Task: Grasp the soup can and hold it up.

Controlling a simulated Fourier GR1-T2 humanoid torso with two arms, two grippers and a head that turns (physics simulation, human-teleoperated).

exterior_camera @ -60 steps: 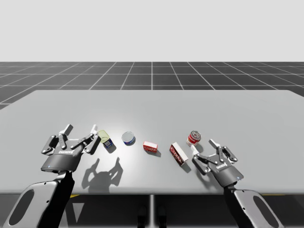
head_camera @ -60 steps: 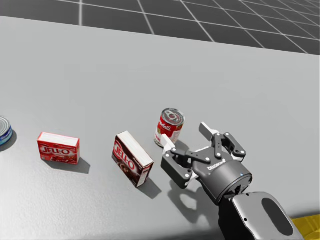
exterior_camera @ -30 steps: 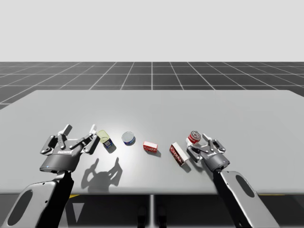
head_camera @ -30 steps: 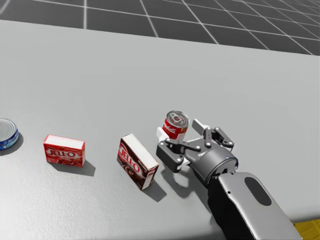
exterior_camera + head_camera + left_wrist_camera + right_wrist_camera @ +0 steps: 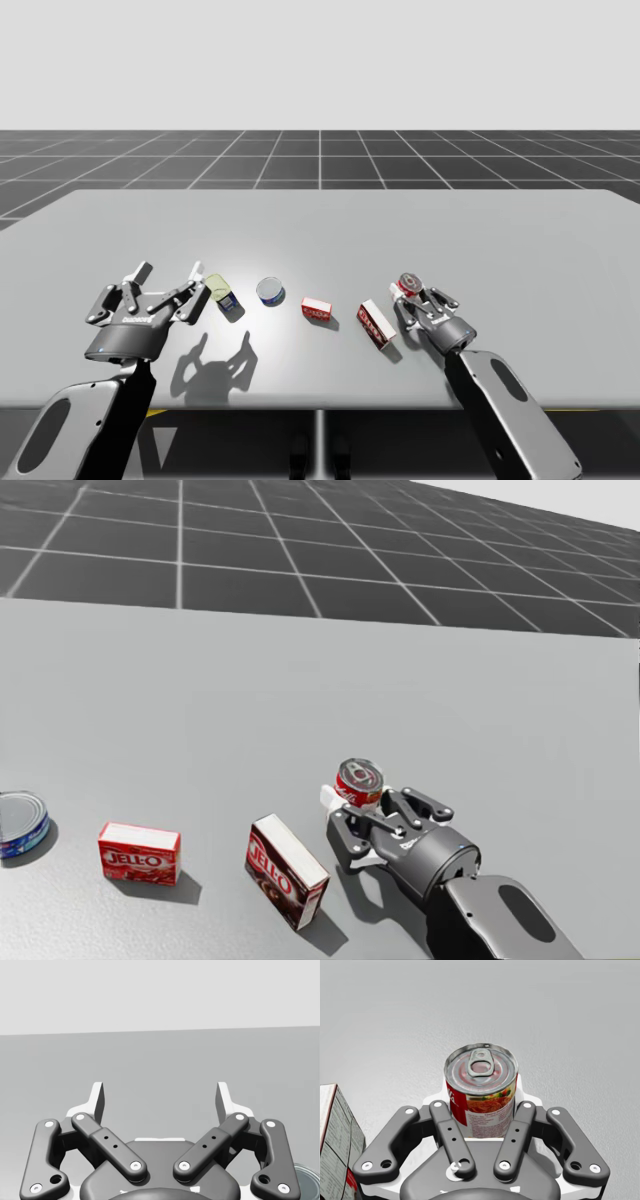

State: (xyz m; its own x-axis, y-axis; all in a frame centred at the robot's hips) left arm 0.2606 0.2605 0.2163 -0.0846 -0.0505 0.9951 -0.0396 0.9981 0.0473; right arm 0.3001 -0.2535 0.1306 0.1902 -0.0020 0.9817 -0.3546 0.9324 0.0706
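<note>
Apparently gripped, upright soup can (image 5: 481,1091), right jaws

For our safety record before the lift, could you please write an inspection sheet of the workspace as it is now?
Surface: grey table, flat.
Job's things: soup can upright, between the fingers of the right end effector.
Clutter: dark red box beside the can; small red box, blue can and yellow-green tin in a row further left.
End effectors: right end effector shut on the soup can; left end effector open, holding nothing.
Cables: nothing seen.
Surroundings: dark grid floor, plain backdrop.
</note>
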